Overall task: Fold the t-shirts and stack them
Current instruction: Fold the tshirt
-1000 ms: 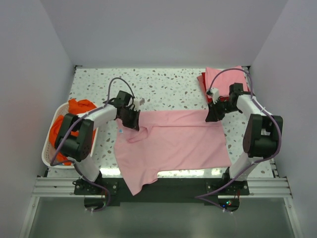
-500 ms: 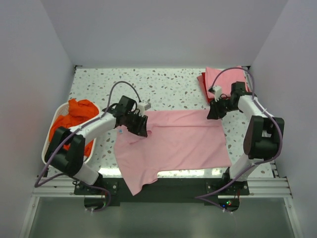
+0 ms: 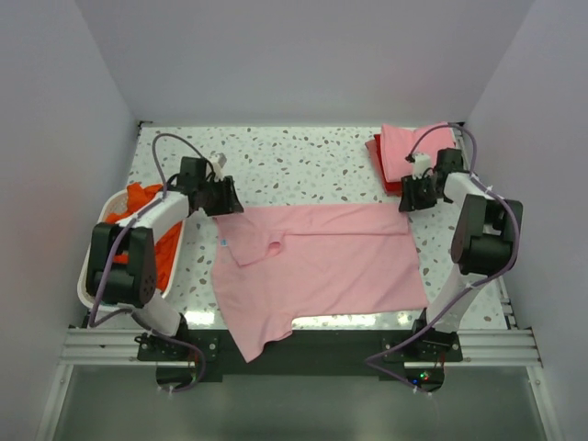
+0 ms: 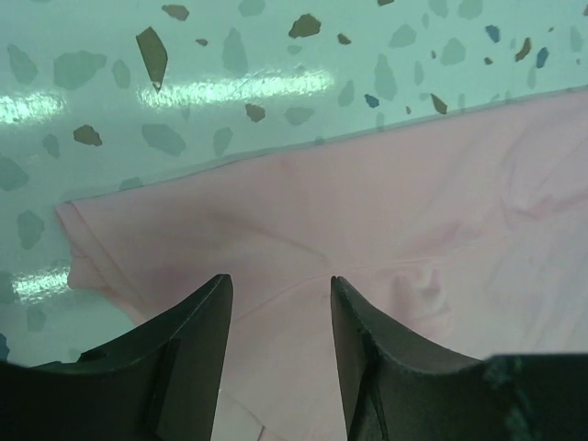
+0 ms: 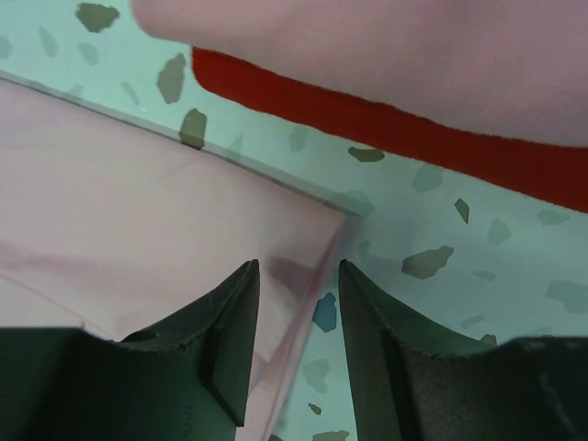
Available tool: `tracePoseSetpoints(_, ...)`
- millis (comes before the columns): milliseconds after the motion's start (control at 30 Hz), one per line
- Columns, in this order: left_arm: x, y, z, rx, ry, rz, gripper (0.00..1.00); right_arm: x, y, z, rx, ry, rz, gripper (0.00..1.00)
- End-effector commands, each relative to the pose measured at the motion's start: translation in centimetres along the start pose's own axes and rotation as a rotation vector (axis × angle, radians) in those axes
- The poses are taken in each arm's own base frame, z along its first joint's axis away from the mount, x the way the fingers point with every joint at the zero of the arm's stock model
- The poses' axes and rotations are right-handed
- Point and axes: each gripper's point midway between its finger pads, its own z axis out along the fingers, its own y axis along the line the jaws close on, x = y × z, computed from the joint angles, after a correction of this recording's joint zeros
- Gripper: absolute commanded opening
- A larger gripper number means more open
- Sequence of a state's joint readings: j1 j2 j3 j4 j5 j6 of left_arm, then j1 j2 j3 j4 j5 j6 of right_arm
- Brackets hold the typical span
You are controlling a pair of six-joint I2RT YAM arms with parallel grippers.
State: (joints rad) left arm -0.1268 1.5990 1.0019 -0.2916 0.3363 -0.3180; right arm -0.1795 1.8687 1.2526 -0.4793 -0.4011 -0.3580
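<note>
Light pink t-shirt [image 3: 322, 262] spread flat mid-table, left gripper [image 3: 224, 197] parted and empty over its far left corner, right gripper [image 3: 411, 195] likewise parted, empty, over far right corner, folded pink t-shirt [image 3: 409, 145] atop red t-shirt [image 5: 413, 133] just beyond, orange t-shirt [image 3: 138, 202] in basket [image 3: 90, 280].

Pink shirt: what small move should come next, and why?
Probably lower both grippers and pinch the pink shirt along its far edge: the left gripper and right gripper hover open over that edge's two ends, and the shirt lies spread out.
</note>
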Motion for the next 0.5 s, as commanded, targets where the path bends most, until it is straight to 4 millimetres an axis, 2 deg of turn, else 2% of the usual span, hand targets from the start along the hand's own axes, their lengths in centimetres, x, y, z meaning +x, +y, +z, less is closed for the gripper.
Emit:
tracePoseSetpoints(0, -1.0, 0.7, 1.5, -0.029, -0.004, -0.013, 0.52, -0.9, -2.2, 0.1, 0.1, -0.006, 0.027, 0.45)
tracePoseSetpoints(200, 1.2, 3.3, 3.4, -0.117, 0.087, -0.044, 0.51, 0.6, -1.2, 1.0, 0.029, 0.057, 0.026, 0.46)
tracePoseSetpoints(333, 1.6, 4.5, 3.8, -0.162, 0.104, -0.064, 0.5, 1.4, -0.1, 2.2, -0.043, 0.099, 0.031, 0.42)
tracePoseSetpoints(433, 1.9, 5.8, 3.7, -0.209, 0.111, -0.082, 0.49, 0.9, 0.4, 2.6, -0.068, 0.1, 0.023, 0.32)
tracePoseSetpoints(467, 1.8, 6.1, 3.7, -0.219, 0.108, -0.085, 0.49, 0.7, 0.4, 2.6, -0.068, 0.095, 0.021, 0.21)
